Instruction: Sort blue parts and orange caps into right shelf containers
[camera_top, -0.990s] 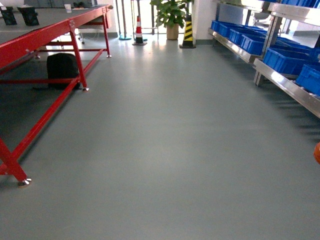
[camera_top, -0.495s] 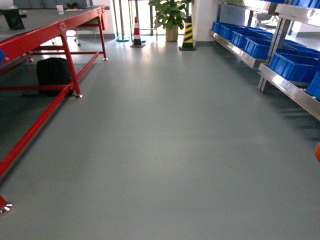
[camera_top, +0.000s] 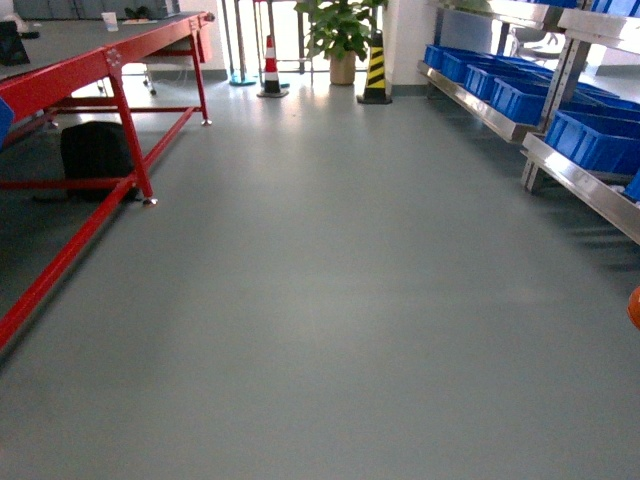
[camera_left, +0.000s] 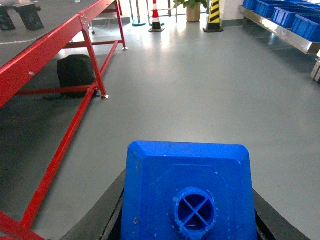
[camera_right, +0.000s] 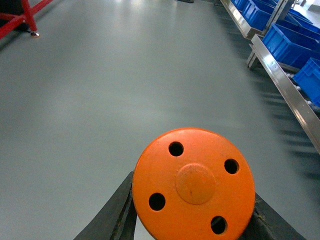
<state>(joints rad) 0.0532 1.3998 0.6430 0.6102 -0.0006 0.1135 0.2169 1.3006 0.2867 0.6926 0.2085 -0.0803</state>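
A blue part (camera_left: 189, 192) with a round crossed hole in its top fills the bottom of the left wrist view, and my left gripper (camera_left: 187, 222) is shut on it, dark fingers (camera_left: 107, 215) flanking both sides. My right gripper (camera_right: 192, 220) is shut on an orange cap (camera_right: 194, 182), whose flat top with several small holes faces the camera. In the head view only an orange sliver of the cap (camera_top: 634, 307) shows at the right edge. The right shelf containers (camera_top: 600, 140) are blue crates on a steel rack, with more further back (camera_top: 520, 95) and in the right wrist view (camera_right: 292, 42).
A red-framed table (camera_top: 110, 70) runs along the left with a black bag (camera_top: 95, 155) under it. A striped cone (camera_top: 270, 68), a potted plant (camera_top: 340, 35) and a yellow-black post (camera_top: 376, 65) stand at the far end. Grey floor (camera_top: 320, 300) stretches between table and rack rail (camera_right: 285, 85).
The head view has moved forward along the aisle: the red table and black bag slid left, the near table foot left the frame, and the shelf crates shifted right. Both grippers keep their hold.
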